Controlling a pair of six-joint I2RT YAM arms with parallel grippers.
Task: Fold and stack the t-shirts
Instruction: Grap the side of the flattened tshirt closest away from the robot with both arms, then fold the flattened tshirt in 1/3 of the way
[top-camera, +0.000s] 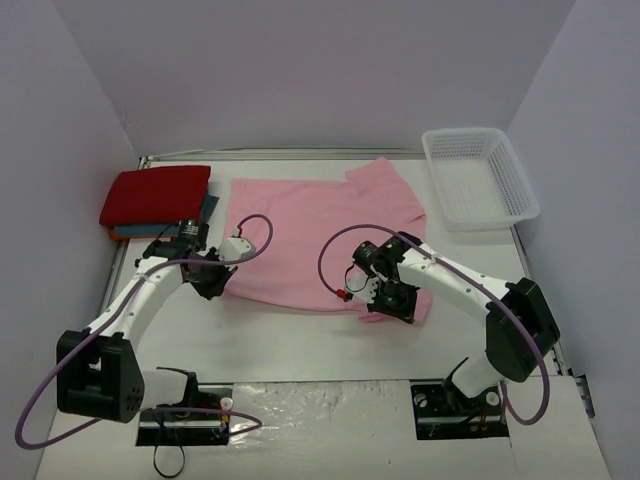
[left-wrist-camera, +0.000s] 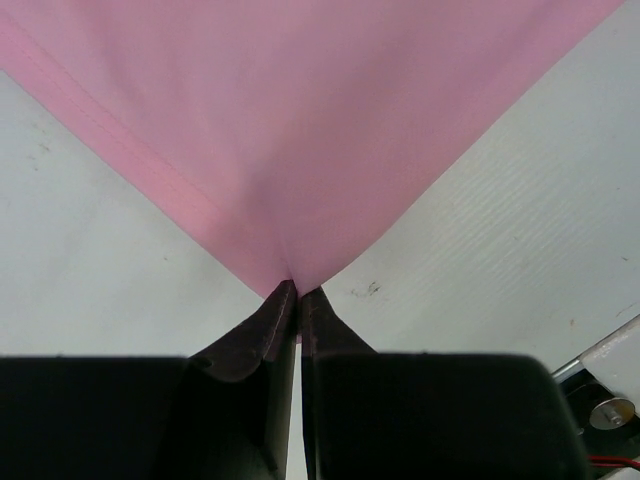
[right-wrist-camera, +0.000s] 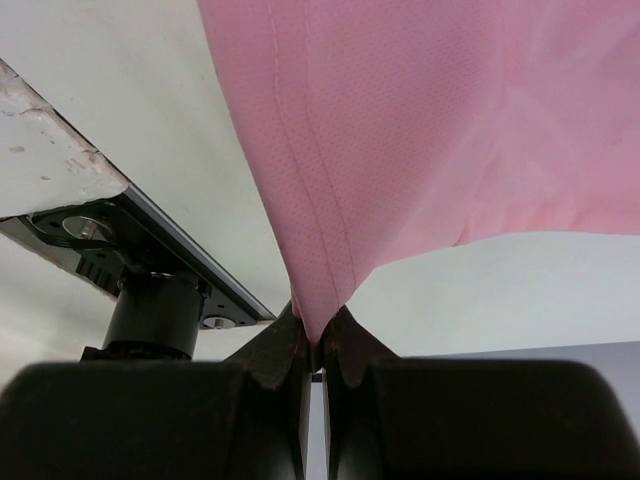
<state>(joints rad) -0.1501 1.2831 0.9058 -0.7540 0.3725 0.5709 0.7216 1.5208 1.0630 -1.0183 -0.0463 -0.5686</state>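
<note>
Stack at far left of the table (top-camera: 330, 345): red shirt (top-camera: 155, 195) folded, lying on top of teal shirt (top-camera: 209, 206), of which only the right and near edges show. Left gripper (left-wrist-camera: 298, 290) is just beside the stack, fingers pressed together on the near left corner of the pink shirt (top-camera: 310, 230). Pink shirt is spread flat at mid-table, one sleeve pointing to the far right. Its near right part is bunched and lifted, and the right gripper (right-wrist-camera: 318, 335) is clamped on the stitched hem there. Basket (top-camera: 522, 175) stands at the far right corner, apart from the pink shirt.
</note>
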